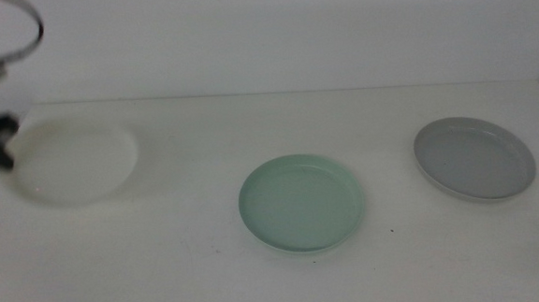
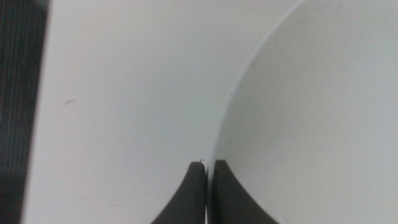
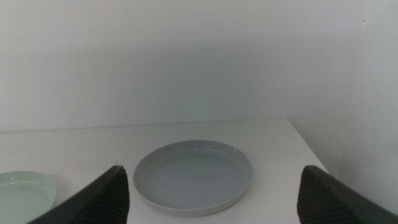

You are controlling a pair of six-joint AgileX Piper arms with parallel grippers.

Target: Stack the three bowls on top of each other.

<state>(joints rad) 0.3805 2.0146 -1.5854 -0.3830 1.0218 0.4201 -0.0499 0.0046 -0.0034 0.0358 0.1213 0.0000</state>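
White table [image 1: 164, 270]: left tool [image 2: 208, 167] pinches white bowl [image 2: 311, 118] rim

Bare table [image 1: 182, 259] lies between well-spaced bowls — mint green bowl [image 1: 302, 203] sits mid-table.

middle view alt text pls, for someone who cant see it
Three shallow bowls sit apart on a white table: white bowl at left, mint green bowl in the middle, grey bowl at right. The left tool is at the white bowl's left rim.

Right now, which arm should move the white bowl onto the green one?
Left, probably. Its end effector is shut on the rim of the shallow round white bowl. The right end effector hangs open, far off, facing the grey bowl.
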